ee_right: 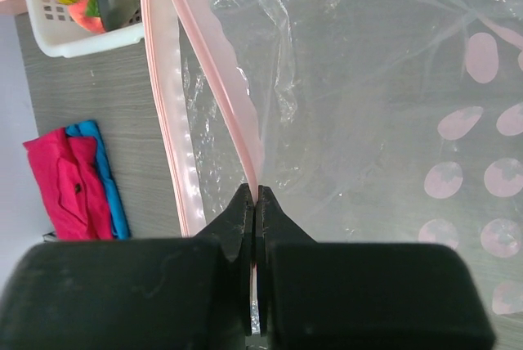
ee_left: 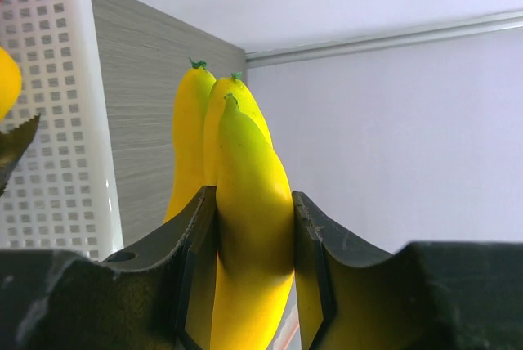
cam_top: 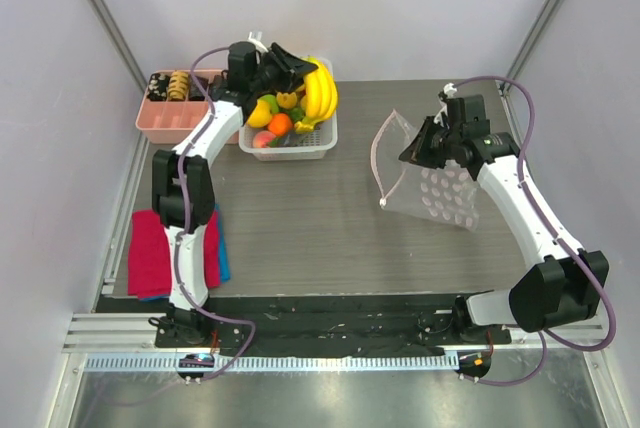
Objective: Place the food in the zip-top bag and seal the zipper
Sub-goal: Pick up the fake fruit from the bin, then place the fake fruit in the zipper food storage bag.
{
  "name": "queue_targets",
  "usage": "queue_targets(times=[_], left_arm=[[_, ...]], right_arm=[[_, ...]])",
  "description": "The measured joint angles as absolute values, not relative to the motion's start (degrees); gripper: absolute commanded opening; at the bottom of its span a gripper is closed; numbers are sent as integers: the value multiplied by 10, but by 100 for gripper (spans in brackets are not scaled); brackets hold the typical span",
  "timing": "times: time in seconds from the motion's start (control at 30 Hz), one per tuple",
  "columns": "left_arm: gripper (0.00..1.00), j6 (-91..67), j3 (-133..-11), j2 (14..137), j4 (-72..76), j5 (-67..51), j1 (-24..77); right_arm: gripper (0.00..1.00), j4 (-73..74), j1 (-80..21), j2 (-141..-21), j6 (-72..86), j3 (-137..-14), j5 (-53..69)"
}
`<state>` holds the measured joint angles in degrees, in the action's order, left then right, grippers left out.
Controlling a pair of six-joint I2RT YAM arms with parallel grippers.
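My left gripper (cam_top: 298, 70) is over the white basket (cam_top: 322, 138) and shut on a yellow banana (ee_left: 249, 227) of the bunch (cam_top: 320, 93). Other toy fruits lie in the basket: an orange (cam_top: 280, 124), a pink peach (cam_top: 264, 138), a yellow mango (cam_top: 260, 112). My right gripper (cam_top: 417, 151) is shut on the upper pink zipper edge (ee_right: 237, 133) of the clear polka-dot bag (cam_top: 440, 193) and holds its mouth open toward the left. The lower zipper strip (ee_right: 167, 113) hangs in the air. The bag looks empty.
A pink divided tray (cam_top: 175, 118) with brown snack pieces stands at the back left beside the basket. Red and blue cloths (cam_top: 155, 253) lie at the left table edge, also in the right wrist view (ee_right: 73, 182). Grey walls close the sides.
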<state>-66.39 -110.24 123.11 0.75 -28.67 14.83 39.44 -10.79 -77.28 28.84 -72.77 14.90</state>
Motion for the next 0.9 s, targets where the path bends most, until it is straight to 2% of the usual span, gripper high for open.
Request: queue_targets(times=[0.4, 0.63, 0.9], left_arm=[[0, -793, -1023, 1185, 143, -292, 143], [0, -838, -1029, 1100, 184, -262, 146], [1, -854, -1074, 1078, 185, -211, 174]], right_arm=[[1, 300, -101, -777, 410, -722, 225], [1, 251, -101, -813, 484, -728, 259], [1, 227, -105, -852, 549, -770, 266]])
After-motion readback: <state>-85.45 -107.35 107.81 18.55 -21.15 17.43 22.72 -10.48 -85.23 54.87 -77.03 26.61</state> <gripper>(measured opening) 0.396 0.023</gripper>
